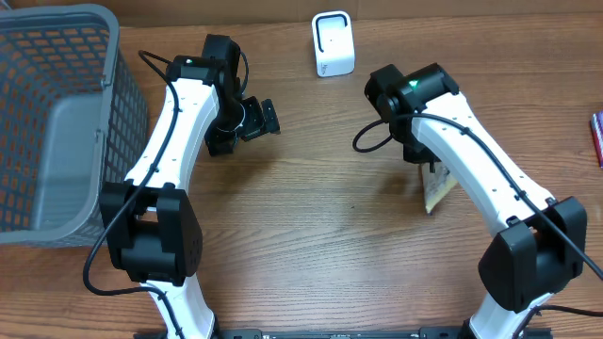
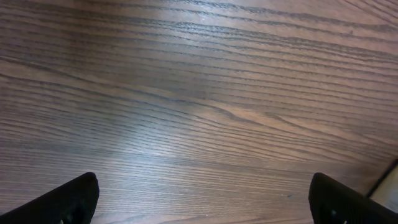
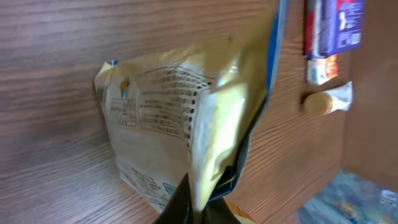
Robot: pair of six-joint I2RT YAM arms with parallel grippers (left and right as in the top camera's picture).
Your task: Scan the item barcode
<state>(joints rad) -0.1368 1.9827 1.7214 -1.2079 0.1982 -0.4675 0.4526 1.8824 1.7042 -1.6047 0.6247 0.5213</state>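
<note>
I'm clamping my right gripper (image 3: 199, 208) on the yellow packet (image 3: 155, 124), well apart from the scanner (image 1: 334, 43), left gripper (image 2: 205, 202) hanging spread and empty, scan not yet done.

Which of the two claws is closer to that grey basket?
Left. The left claw hangs open beside the basket; the right claw is far across the table, shut on a yellow packet.

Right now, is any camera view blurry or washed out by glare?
Overhead: sharp, evenly lit, soft arm shadows on the table. Left wrist: pale sheen mid-frame, left fingers dark and soft-edged. Right wrist: the packet is close and blurred, print unreadable.
</note>
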